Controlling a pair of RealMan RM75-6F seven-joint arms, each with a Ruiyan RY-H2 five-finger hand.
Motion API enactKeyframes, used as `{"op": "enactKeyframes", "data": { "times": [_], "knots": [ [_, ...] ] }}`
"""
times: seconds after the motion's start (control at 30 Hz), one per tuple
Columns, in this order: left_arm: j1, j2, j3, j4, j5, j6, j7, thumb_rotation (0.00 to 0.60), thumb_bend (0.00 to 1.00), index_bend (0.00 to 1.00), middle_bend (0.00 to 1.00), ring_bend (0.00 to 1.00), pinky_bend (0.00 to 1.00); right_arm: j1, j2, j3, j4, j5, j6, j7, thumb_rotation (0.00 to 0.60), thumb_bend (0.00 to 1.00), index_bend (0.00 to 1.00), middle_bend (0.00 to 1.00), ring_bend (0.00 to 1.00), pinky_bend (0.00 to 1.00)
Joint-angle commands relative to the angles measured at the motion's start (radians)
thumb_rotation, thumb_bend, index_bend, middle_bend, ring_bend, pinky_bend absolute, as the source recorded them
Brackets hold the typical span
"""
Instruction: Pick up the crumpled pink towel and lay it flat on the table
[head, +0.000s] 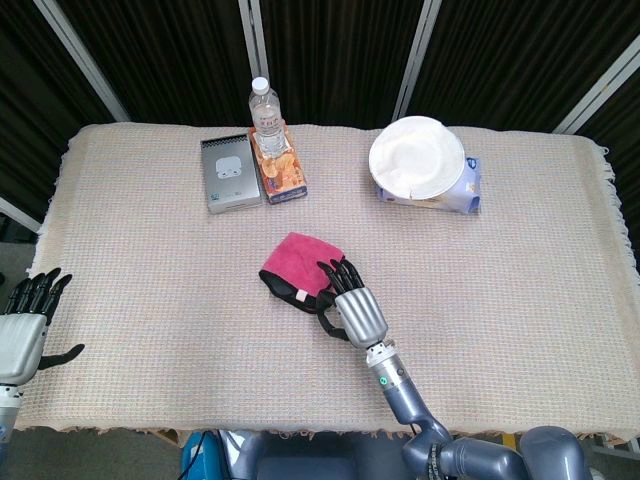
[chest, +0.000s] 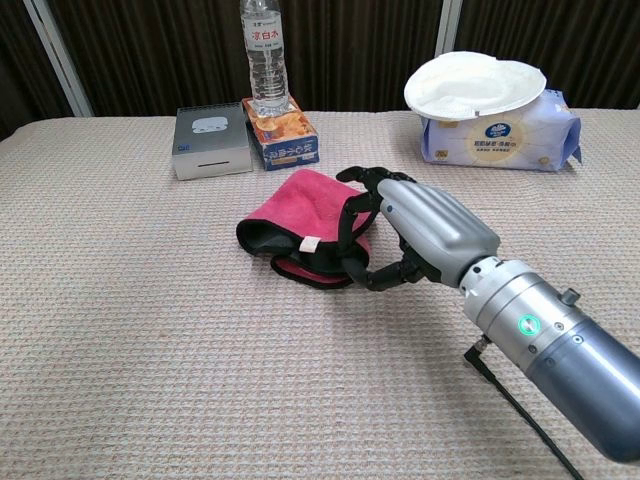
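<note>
The crumpled pink towel (head: 296, 266) (chest: 300, 222) lies bunched in the middle of the table, with a dark hem and a small white tag. My right hand (head: 347, 298) (chest: 415, 235) is at its right edge. The fingers (chest: 352, 215) curl over the cloth and the thumb closes in from below, pinching the edge. The towel still lies on the table. My left hand (head: 28, 318) hovers off the table's front left corner with its fingers spread and nothing in it; the chest view does not show it.
Along the back stand a silver box (head: 229, 173), a water bottle (head: 265, 112) on an orange snack box (head: 279, 165), and a white plate (head: 416, 156) on a blue wipes pack (head: 462, 190). A woven beige cloth (head: 520, 280) covers the table.
</note>
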Motion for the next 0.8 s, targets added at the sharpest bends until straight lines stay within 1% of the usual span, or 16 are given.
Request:
{"op": "enactKeyframes", "data": {
  "times": [0.03, 0.17, 0.5, 0.63, 0.8],
  "knots": [
    [0.0, 0.001, 0.0, -0.001, 0.0, 0.0, -0.001, 0.6, 0.0, 0.0, 0.0, 0.0, 0.01, 0.0, 0.0, 0.0, -0.002, -0.001, 0.001, 0.0, 0.6, 0.44, 0.57, 0.13, 0.01, 0.0],
    [-0.001, 0.001, 0.001, -0.001, 0.0, -0.002, -0.003, 0.6, 0.0, 0.0, 0.0, 0.0, 0.01, 0.001, 0.002, -0.001, -0.009, -0.005, 0.004, 0.0, 0.6, 0.47, 0.57, 0.13, 0.01, 0.0],
    [-0.001, 0.0, 0.002, 0.0, 0.003, -0.002, -0.003, 0.6, 0.0, 0.0, 0.0, 0.0, 0.01, 0.003, 0.014, -0.004, -0.031, -0.015, 0.01, -0.015, 0.6, 0.47, 0.57, 0.13, 0.01, 0.0],
    [-0.001, 0.0, 0.003, 0.0, 0.003, -0.002, -0.003, 0.6, 0.0, 0.0, 0.0, 0.0, 0.01, 0.009, 0.042, 0.013, -0.067, -0.019, 0.018, -0.033, 0.6, 0.47, 0.57, 0.13, 0.01, 0.0],
    [-0.001, 0.001, 0.003, -0.001, 0.003, -0.001, -0.005, 0.6, 0.0, 0.0, 0.0, 0.0, 0.01, 0.025, 0.103, 0.059, -0.142, -0.026, 0.036, -0.079, 0.6, 0.47, 0.59, 0.14, 0.01, 0.0]
  ]
}}
